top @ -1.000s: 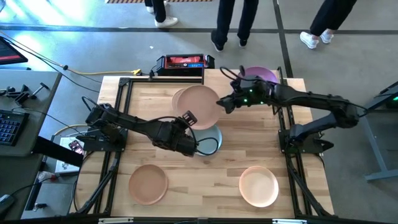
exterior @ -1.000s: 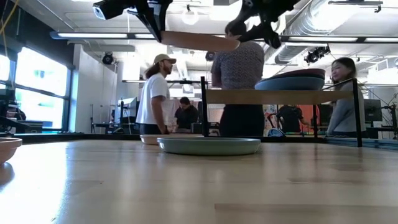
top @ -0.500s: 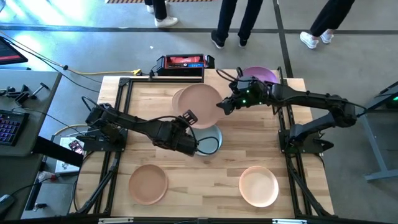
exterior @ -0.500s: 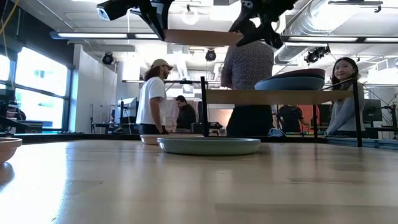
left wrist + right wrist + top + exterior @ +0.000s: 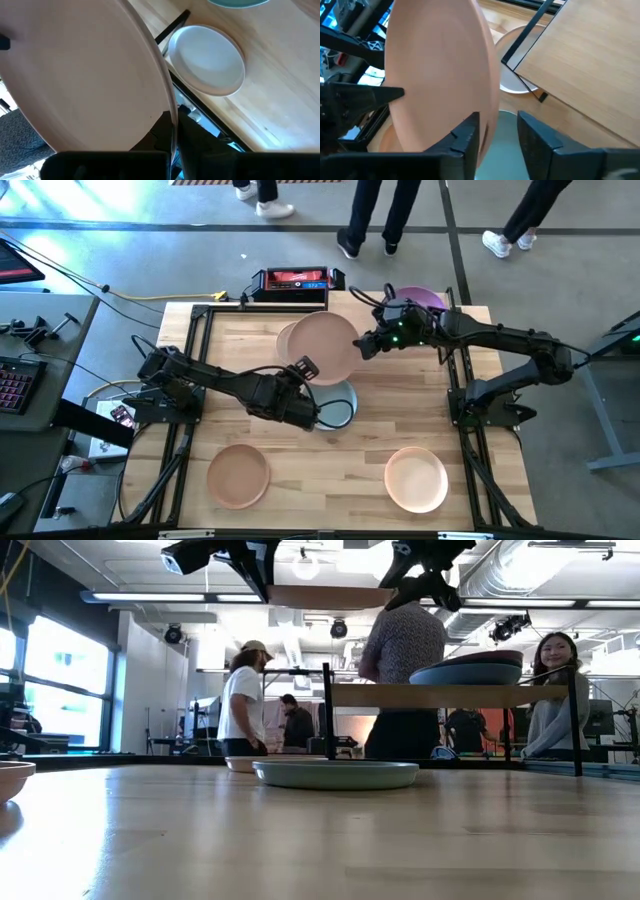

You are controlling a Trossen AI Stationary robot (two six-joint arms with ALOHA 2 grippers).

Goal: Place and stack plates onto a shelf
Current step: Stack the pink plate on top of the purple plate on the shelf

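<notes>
While aloft over the table: pink plate (image 5: 322,347), clamped by left gripper (image 5: 300,370).
Right gripper (image 5: 497,131) straddling opposite rim, fingers parted (contact unclear); beside shelf (image 5: 580,70), above green plate (image 5: 335,773).

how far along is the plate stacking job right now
Done: two plates, the purple plate on the blue plate, sit stacked on the shelf. In hand: the pink plate is held high between both arms, the left gripper shut on its edge and the right gripper around its opposite rim. Left: the sage green plate, tan plate and peach plate lie on the table.
</notes>
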